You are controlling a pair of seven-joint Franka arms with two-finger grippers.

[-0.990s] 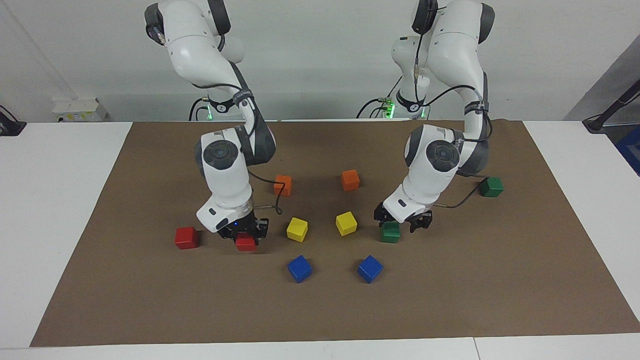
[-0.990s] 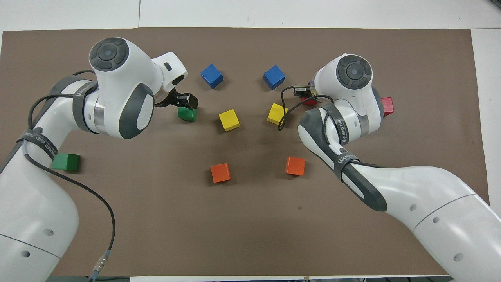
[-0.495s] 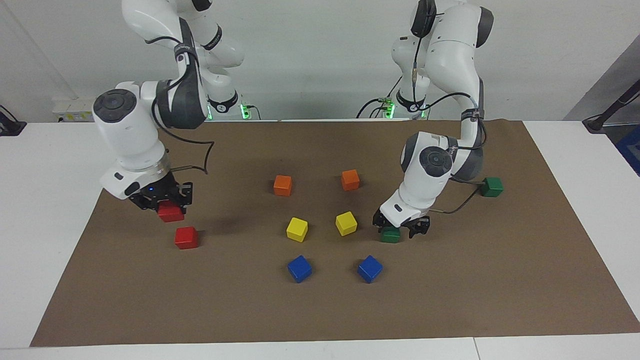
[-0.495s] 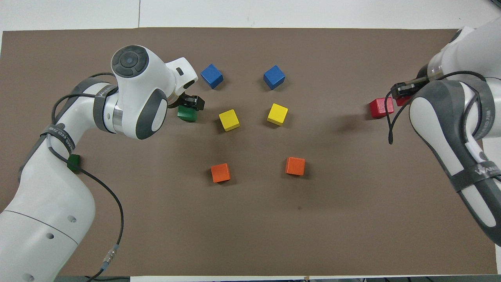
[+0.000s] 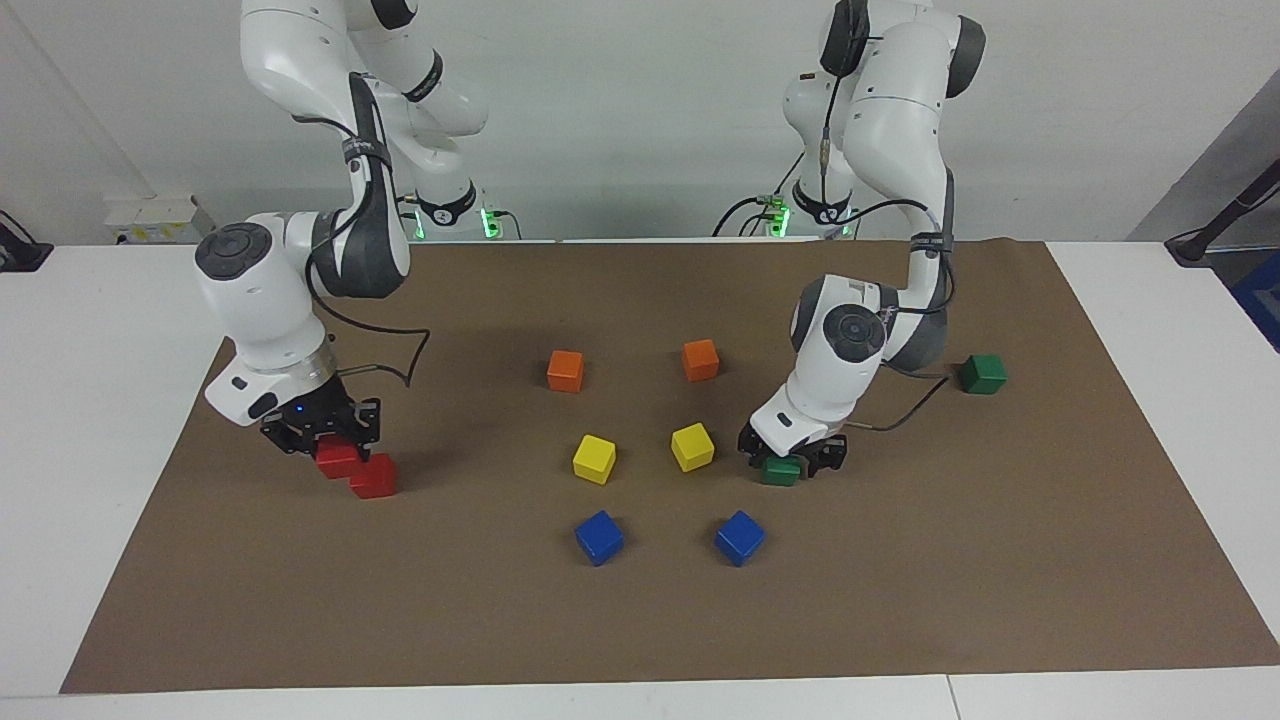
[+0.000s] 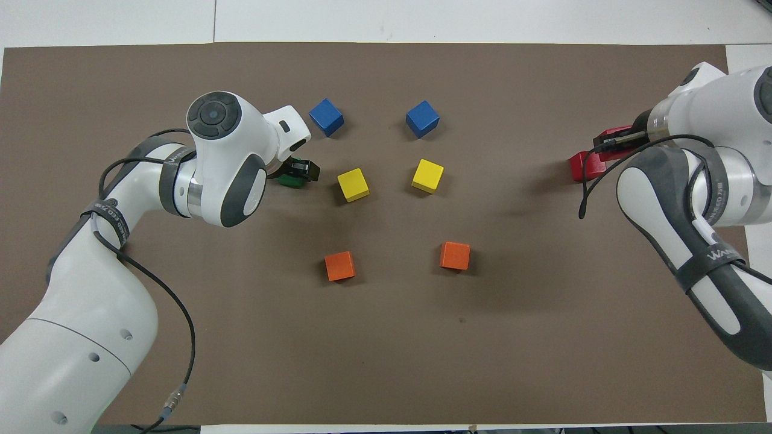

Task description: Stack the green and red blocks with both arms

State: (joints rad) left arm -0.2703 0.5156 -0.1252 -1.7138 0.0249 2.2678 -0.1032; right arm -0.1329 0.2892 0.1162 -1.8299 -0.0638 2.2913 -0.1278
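My right gripper [image 5: 333,447] is shut on a red block [image 5: 338,459] and holds it raised, well above the mat. A second red block [image 5: 374,477] lies on the mat lower than the held one, and I cannot tell whether they touch. From overhead the held red block [image 6: 615,134] shows beside the resting red block [image 6: 584,167]. My left gripper [image 5: 792,462] is down at the mat, open, with its jaws on either side of a green block [image 5: 780,470]. Another green block [image 5: 983,373] lies alone toward the left arm's end.
Two orange blocks [image 5: 565,370] [image 5: 700,359], two yellow blocks [image 5: 594,458] [image 5: 692,446] and two blue blocks [image 5: 599,537] [image 5: 739,537] lie mid-table on the brown mat [image 5: 900,600]. One yellow block sits close beside the left gripper.
My right arm carried its red block from mid-table toward its own end and raised it near the other red block. My left gripper sank around the green block and its jaws stayed open.
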